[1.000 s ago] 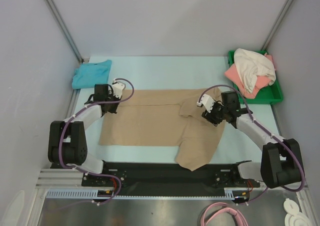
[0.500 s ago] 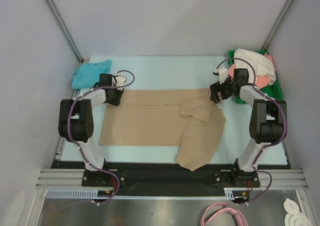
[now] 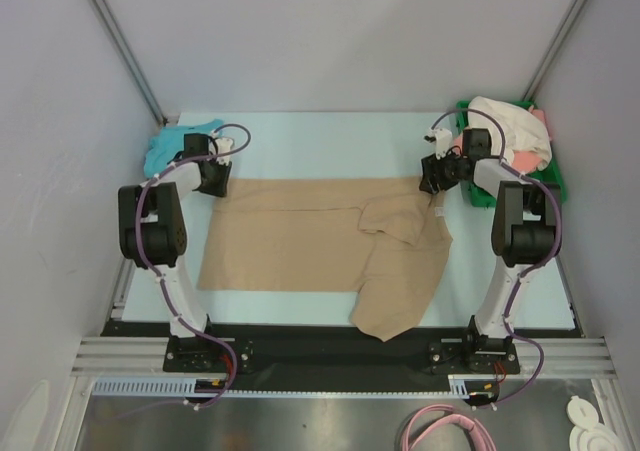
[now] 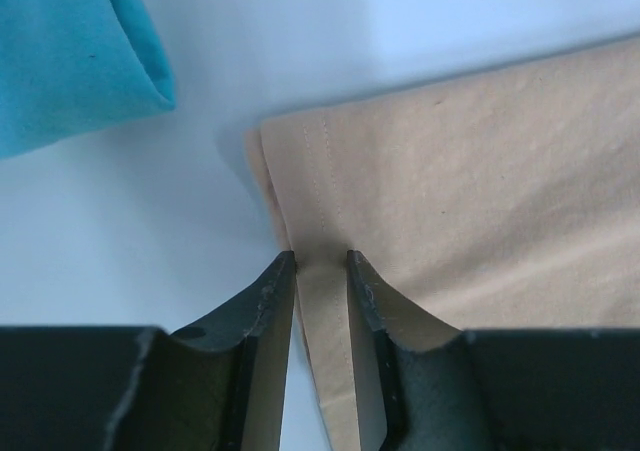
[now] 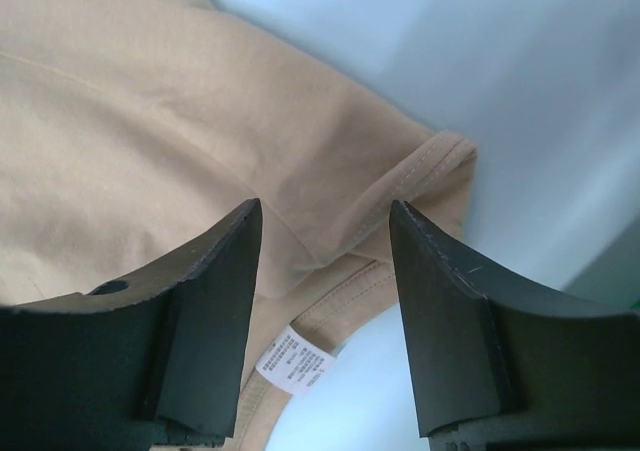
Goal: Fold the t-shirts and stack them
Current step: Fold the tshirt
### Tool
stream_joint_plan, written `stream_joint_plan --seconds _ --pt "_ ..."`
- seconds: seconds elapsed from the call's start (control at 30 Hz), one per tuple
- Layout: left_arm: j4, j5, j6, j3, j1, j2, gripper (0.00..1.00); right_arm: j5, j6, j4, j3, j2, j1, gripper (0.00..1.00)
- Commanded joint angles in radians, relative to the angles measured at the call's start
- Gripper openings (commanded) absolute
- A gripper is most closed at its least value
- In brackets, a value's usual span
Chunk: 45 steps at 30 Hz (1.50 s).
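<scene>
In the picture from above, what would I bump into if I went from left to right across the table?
teal shirt → tan shirt → green tray

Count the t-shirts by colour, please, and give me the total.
tan t-shirt: 1
teal-blue t-shirt: 1
cream-white t-shirt: 1
coral-pink t-shirt: 1
Total: 4
</scene>
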Motion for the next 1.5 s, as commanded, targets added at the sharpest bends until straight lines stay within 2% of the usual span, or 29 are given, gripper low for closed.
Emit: stream_joint_plan --seconds 0.0,0.07,0.13,0.17,0.2,0.23,0.27,0.33,0.4,0.67,1.03,1.1,1.13,1.17,1.2,1.3,1.47 --pt "-0.050 0.011 -0.029 0.071 0.009 0.038 0.32 -0.004 0.028 -0.012 0.071 0.032 -0.004 0.58" --pt "-0.072 0.016 -0.034 0.111 0.016 0.065 0.33 0.002 0.031 -0.027 0.105 0.047 -0.004 0.56" --pt "-0.089 0.017 -0.040 0.132 0.018 0.081 0.32 -0.001 0.028 -0.053 0.126 0.069 -0.004 0.42" --pt "-0.092 0.020 -0.040 0.138 0.018 0.088 0.28 -0.001 0.028 -0.058 0.134 0.075 -0.004 0.38" --pt "-0.102 0.023 -0.040 0.144 0.019 0.093 0.23 0.004 0.028 -0.069 0.151 0.086 -0.004 0.25" --pt "-0.107 0.023 -0.040 0.157 0.021 0.101 0.11 0.007 0.030 -0.076 0.157 0.093 -0.003 0.19" --pt "-0.110 0.025 -0.042 0.161 0.022 0.108 0.07 0.012 0.033 -0.079 0.165 0.098 -0.003 0.14" --pt "-0.118 0.026 -0.040 0.172 0.025 0.114 0.00 0.019 0.036 -0.096 0.189 0.116 -0.003 0.07" --pt "-0.116 0.026 -0.040 0.171 0.026 0.115 0.00 0.028 0.036 -0.118 0.217 0.130 -0.003 0.00" --pt "-0.119 0.011 -0.040 0.193 0.026 0.121 0.01 0.050 0.034 -0.118 0.251 0.156 -0.001 0.00" --pt "-0.211 0.026 -0.052 0.370 0.024 0.220 0.00 0.067 0.039 -0.187 0.383 0.238 -0.009 0.00" --pt "-0.216 0.042 -0.054 0.367 0.026 0.217 0.00 0.061 0.050 -0.184 0.364 0.227 -0.012 0.13" --pt "-0.207 0.051 -0.057 0.338 0.026 0.196 0.01 0.055 0.082 -0.140 0.305 0.157 -0.024 0.21" --pt "-0.207 0.051 -0.057 0.338 0.026 0.196 0.01 0.055 0.082 -0.139 0.304 0.156 -0.027 0.21" --pt "-0.195 0.053 -0.055 0.330 0.026 0.190 0.00 0.058 0.094 -0.107 0.288 0.140 -0.032 0.29" --pt "-0.194 0.054 -0.054 0.315 0.026 0.180 0.00 0.068 0.103 -0.127 0.272 0.107 -0.035 0.33" --pt "-0.184 0.068 -0.058 0.289 0.026 0.164 0.00 0.076 0.090 -0.184 0.272 0.101 -0.036 0.34"
